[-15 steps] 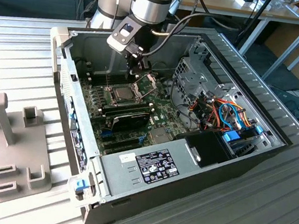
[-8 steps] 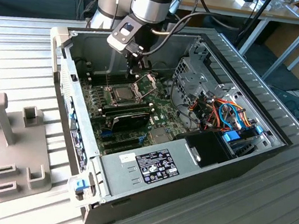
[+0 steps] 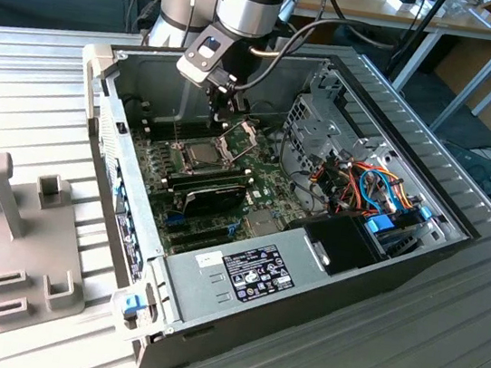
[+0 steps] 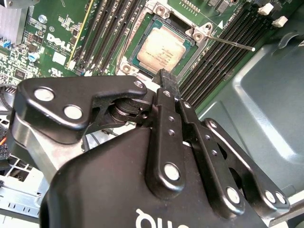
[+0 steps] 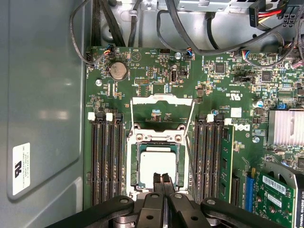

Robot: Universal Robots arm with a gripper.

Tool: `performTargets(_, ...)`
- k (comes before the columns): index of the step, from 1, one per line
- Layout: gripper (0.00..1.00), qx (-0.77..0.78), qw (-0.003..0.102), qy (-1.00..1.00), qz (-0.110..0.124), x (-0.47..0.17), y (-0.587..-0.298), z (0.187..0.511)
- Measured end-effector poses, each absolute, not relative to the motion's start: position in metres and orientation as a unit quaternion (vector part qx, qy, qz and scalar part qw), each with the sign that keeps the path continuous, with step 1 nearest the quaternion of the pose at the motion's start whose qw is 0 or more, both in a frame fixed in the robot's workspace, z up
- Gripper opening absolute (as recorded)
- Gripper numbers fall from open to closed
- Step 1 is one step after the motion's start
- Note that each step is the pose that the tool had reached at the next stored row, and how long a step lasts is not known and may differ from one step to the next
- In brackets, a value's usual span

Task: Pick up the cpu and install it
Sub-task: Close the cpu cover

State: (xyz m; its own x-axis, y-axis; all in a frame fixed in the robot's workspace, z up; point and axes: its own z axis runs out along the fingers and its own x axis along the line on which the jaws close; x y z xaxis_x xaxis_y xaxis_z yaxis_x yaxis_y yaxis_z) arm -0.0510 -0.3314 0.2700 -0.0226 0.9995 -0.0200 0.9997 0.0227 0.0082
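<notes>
The cpu (image 5: 156, 161) is a silver-topped square lying flat in its socket on the green motherboard (image 5: 142, 71), and it also shows in the second wrist view (image 4: 161, 50) and the exterior view (image 3: 202, 153). The hinged socket frame (image 5: 161, 111) is swung open beside it, with its thin lever (image 4: 232, 42) standing free. My gripper (image 5: 163, 183) hangs just above the near edge of the cpu, its black fingers (image 4: 167, 80) pressed together with nothing between them. In the exterior view the gripper (image 3: 229, 104) sits inside the open computer case, above the socket.
Black memory slots (image 5: 107, 161) flank the socket on both sides. A graphics card (image 3: 211, 199), the power supply (image 3: 252, 267), a drive cage (image 3: 327, 122) and coloured cables (image 3: 373, 188) crowd the case. A grey fixture (image 3: 10, 233) stands at the exterior view's left.
</notes>
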Motion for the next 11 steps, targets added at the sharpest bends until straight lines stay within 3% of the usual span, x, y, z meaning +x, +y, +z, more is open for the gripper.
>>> performTargets(11, 0.11, 0.699, 0.010, 0.715, -0.004, -0.036, -0.331, 0.270)
